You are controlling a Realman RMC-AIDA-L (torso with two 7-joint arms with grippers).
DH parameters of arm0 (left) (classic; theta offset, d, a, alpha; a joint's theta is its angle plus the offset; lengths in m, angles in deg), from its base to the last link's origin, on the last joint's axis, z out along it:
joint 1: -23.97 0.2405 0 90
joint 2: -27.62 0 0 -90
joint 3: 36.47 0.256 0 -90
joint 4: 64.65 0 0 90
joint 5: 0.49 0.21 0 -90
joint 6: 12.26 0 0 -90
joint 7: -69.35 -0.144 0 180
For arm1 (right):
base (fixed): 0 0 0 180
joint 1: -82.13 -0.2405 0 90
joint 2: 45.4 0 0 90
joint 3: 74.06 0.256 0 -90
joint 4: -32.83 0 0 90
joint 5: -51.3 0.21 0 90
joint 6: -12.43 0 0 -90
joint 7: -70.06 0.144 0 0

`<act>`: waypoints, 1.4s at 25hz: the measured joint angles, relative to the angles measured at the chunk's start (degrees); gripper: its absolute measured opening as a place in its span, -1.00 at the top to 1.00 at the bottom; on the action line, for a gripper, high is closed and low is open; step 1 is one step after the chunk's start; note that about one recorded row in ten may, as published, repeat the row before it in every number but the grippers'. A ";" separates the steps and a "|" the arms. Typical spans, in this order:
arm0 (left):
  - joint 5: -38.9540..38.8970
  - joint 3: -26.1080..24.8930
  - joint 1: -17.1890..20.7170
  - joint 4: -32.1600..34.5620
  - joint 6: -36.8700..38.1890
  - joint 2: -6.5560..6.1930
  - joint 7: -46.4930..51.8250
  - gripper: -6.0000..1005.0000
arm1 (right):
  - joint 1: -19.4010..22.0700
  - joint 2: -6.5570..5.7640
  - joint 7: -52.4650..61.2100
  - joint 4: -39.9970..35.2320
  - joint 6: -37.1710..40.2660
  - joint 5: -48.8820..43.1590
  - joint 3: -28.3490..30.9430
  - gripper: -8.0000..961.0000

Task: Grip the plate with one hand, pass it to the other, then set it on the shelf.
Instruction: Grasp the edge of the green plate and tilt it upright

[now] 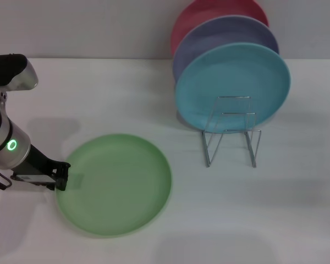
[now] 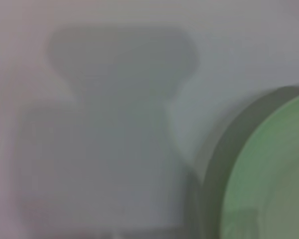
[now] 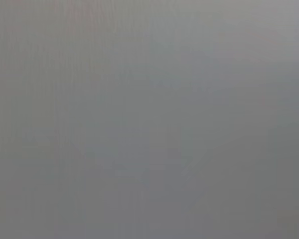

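The light-green plate (image 1: pixel 118 184) lies flat on the white table at the front left. My left gripper (image 1: pixel 62 176), on the thick silver-and-black arm with the green light, is low over the table at the plate's left rim and touches or overlaps that edge. The left wrist view shows the plate's rim (image 2: pixel 269 169) beside the gripper's shadow on the table. The wire shelf (image 1: pixel 231 132) stands to the plate's right, farther back. My right gripper is out of view; its wrist view shows only a plain grey surface.
A turquoise plate (image 1: pixel 234 85), a lavender plate (image 1: pixel 220 33) and a red plate (image 1: pixel 209 14) stand upright in a row on the shelf's rear slots. The shelf's front loops (image 1: pixel 231 146) hold nothing. A white wall runs behind the table.
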 joint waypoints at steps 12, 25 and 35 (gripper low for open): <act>-0.09 0.15 -0.19 0.00 -0.31 0.00 -0.87 0.86 | 0.09 0.00 0.00 0.08 0.00 0.00 0.67 -0.45; -2.17 -4.05 -0.22 -0.42 -1.61 -0.02 -6.28 0.91 | 0.20 0.13 -0.01 0.08 -0.24 0.00 0.71 -0.45; -2.83 -7.62 0.34 -5.95 -1.61 -0.06 -9.26 0.93 | 0.32 0.35 -0.30 -0.16 -0.50 0.00 0.75 -0.45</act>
